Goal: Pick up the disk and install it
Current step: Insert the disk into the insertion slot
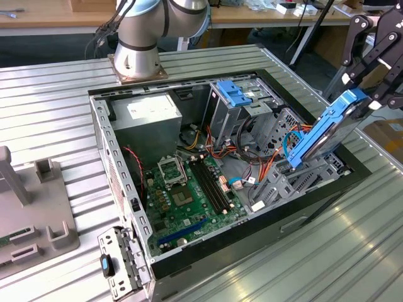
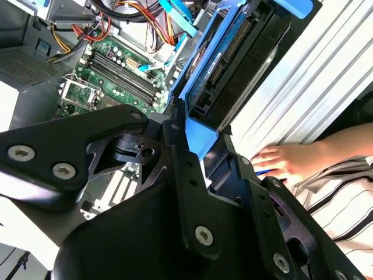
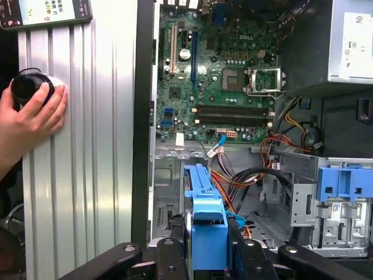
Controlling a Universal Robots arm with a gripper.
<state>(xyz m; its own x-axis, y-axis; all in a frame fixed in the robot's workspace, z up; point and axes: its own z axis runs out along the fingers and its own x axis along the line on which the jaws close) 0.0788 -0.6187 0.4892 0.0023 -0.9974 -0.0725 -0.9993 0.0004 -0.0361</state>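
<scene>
The disk [image 1: 327, 129], a grey drive in bright blue side rails, hangs tilted with its lower end just above the metal drive cage [image 1: 296, 182] at the exterior view's right of the open computer case [image 1: 97, 119]. My gripper [image 1: 366, 95] is shut on the disk's upper end. In both wrist views the black fingers clamp the blue-railed disk [image 2: 233, 52] [image 3: 207, 224] from both sides, with the gripper [image 3: 207, 259] over the case interior.
Inside the case lie a green motherboard [image 1: 189, 189], a grey power-supply box [image 1: 145, 113], a blue bracket [image 1: 236, 93] and loose orange cables. A person's hand [image 3: 35, 111] rests on the ribbed table beside the case. A grey fixture [image 1: 31, 214] stands at the exterior view's left.
</scene>
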